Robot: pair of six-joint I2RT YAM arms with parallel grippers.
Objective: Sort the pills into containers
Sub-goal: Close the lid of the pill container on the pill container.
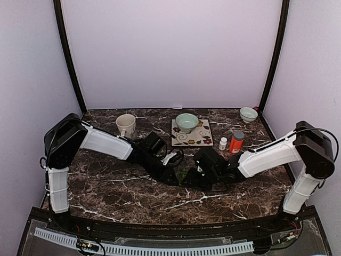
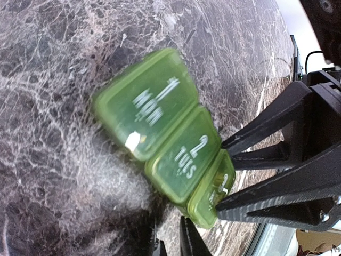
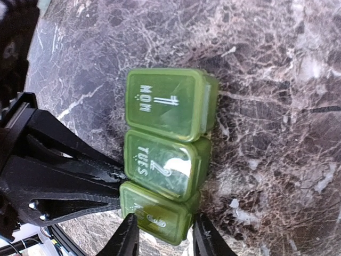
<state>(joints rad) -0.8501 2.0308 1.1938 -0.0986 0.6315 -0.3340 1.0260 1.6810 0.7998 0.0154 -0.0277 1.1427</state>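
The dark green pill-box strip (image 3: 162, 154) lies on the marble with its lids marked MON, TUES and 3. My right gripper (image 3: 164, 226) straddles the end compartment 3 (image 3: 157, 216), one finger on each side, partly open. My left gripper (image 2: 173, 245) comes at the strip from the opposite side. Its fingers (image 3: 114, 178) are nearly together and touch the edge between TUES and 3, with nothing seen between them. In the top view both grippers (image 1: 184, 178) meet at mid-table and hide the strip. No loose pills show.
A beige mug (image 1: 126, 124) stands at the back left. A pale green bowl (image 1: 187, 121) sits on a flowered tile (image 1: 200, 137), and a second bowl (image 1: 248, 113) is at the back right. A white bottle (image 1: 222, 143) and an orange bottle (image 1: 236, 142) stand right of the tile.
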